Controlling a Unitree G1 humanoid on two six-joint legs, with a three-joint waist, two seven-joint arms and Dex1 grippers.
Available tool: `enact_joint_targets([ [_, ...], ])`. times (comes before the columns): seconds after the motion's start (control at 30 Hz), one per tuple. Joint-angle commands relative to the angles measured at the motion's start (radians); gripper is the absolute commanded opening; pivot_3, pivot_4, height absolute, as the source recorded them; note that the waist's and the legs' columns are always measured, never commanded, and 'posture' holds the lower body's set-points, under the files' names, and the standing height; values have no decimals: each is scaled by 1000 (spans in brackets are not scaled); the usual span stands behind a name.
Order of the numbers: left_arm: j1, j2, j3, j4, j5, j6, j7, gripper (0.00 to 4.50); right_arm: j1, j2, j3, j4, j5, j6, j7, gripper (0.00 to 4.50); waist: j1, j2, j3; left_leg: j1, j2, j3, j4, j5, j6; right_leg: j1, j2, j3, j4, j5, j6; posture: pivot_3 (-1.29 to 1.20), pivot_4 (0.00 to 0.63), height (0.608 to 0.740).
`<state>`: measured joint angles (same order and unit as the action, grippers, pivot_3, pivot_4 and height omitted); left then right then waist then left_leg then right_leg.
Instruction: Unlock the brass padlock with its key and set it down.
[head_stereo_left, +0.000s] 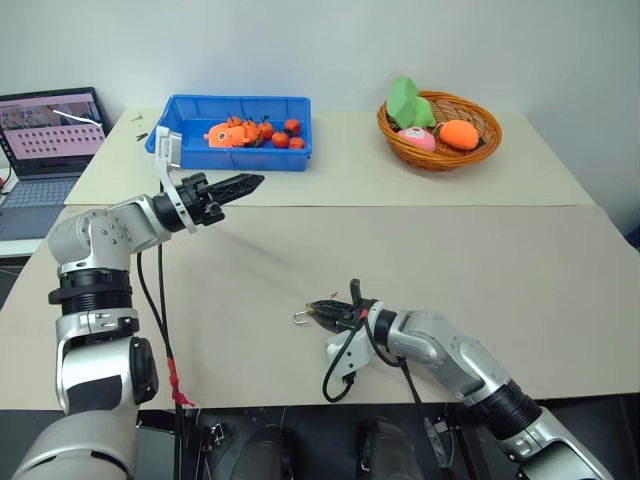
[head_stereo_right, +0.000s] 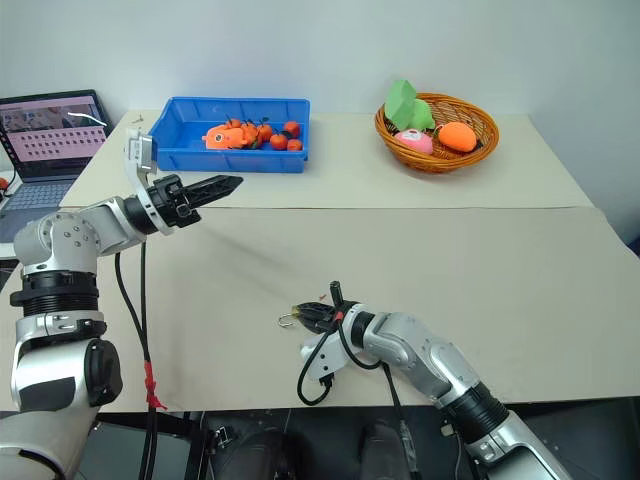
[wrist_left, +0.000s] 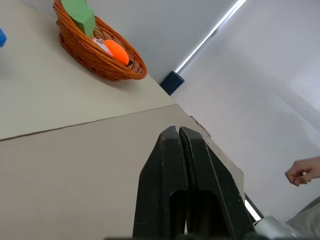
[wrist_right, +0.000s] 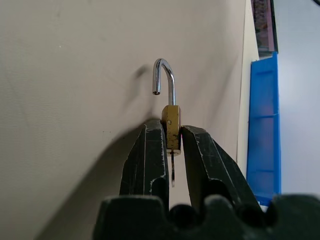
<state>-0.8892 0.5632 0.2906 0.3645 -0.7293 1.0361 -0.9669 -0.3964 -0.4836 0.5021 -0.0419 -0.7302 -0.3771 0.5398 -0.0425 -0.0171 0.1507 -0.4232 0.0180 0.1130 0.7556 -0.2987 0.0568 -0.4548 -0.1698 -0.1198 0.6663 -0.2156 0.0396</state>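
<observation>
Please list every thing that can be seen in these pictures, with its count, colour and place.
brass padlock: one, gold, shackle open, between right gripper's fingers
key: one, silver, in padlock's bottom
blue bin: one, far left of table, orange toys inside
wicker basket: one, brown, far right, green, pink, orange toys inside
laptop: one, open, beside table's left
table: one, beige
person's hand: one, beyond table
left gripper: black, shut, raised
right gripper: black, low over table

Gold padlock (wrist_right: 171, 129), silver shackle (wrist_right: 165, 80)
</observation>
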Motion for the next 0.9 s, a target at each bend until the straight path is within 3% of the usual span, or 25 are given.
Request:
enact_joint_targets([
  [0.03, 16, -5, 15, -99, -47, 27, 24, 56, -35, -2, -2, 74, -7, 16, -3, 111, 0, 0, 0, 1, 0, 0, 0, 0, 0, 0, 0, 0, 0, 0, 0, 0, 150, 684],
  [0.1, 25, -9, 22, -120, -62, 37, 40, 56, -45, -3, -1, 104, -8, 25, -1, 111, -1, 0, 0, 2, 0, 0, 0, 0, -1, 2, 0, 0, 0, 0, 0, 0, 150, 684],
  [0.17, 30, -14, 32, -131, -75, 42, 55, 0, -44, -1, -10, 107, 14, 30, 3, 1130, 0, 0, 0, 4, 1, 0, 1, 1, -1, 4, 0, 0, 1, 0, 0, 0, 150, 684],
  [0.2, 31, -15, 34, -133, -79, 44, 61, 0, -38, -4, -18, 94, 34, 40, 21, 1242, 0, 0, 0, 4, 1, 0, 2, 1, -2, 4, 0, 0, 2, 0, 0, 0, 150, 684],
  [0.33, 33, -17, 33, -131, -92, 44, 78, 0, 7, -70, -28, 18, 104, 64, 140, 2713, 10, 0, 0, 4, 1, -1, 6, 1, -2, 4, 0, 1, 7, 0, 0, 0, 150, 684],
  [0.63, 56, -18, 25, -128, -71, 16, 88, 0, 181, -256, -157, -245, 382, 294, 418, 2713, 35, 0, 0, 3, 0, -4, 6, 0, 0, 7, -1, -2, 4, 0, -1, 0, 150, 684],
  [0.73, 107, -15, 18, -140, 15, -79, 169, 0, 227, -203, -329, -298, 591, 606, 417, 2713, 37, 0, 0, 5, 1, -5, 6, 0, 0, 10, 0, -3, 1, 0, -1, 0, 150, 684],
  [0.9, 198, -50, 71, -114, 192, -308, 456, 0, 186, -6, -624, -304, 763, 958, 175, 2713, 34, -1, 1, 8, 3, -6, 5, 0, 0, 14, 0, -3, -2, 4, -4, 0, 150, 684],
])
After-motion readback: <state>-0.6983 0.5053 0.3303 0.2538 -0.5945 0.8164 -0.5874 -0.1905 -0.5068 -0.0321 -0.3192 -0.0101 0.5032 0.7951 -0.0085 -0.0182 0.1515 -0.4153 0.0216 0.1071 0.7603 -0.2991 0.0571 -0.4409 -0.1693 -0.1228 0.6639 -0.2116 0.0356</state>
